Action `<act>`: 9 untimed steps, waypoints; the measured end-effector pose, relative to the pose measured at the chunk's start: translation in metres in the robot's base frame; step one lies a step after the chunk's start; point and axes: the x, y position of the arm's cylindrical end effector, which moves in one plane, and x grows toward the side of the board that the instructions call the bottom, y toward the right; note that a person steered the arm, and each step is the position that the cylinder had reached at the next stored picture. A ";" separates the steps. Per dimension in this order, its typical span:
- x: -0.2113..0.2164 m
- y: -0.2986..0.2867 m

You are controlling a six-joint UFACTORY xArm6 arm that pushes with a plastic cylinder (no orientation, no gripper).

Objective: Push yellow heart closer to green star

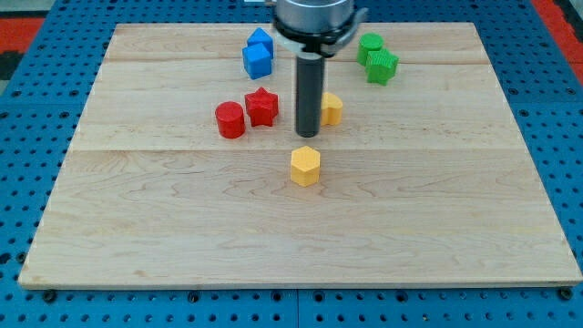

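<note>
wooden board (182,237) on a blue pegboard (27,137), seen from above and in front. my tip (307,135), a plain rod with no jaws to open or close, is moving beside the yellow heart (332,108), on its 8 o'clock side and partly hiding it. the green star (382,66) lies toward 1 o'clock from the heart, well apart, beside a green cylinder (370,46). judged so, a push toward 1 o'clock is needed. also present: yellow hexagon (305,166), red star (261,106), red cylinder (230,119), two blue blocks (258,55).

bare board between yellow heart (332,108) and green star (383,66), green cylinder (370,46) touching star
</note>
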 end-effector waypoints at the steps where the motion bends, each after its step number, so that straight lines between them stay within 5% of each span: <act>1: -0.009 -0.012; 3: -0.044 0.076; 6: -0.029 0.111; 8: -0.069 0.119; 9: -0.056 0.118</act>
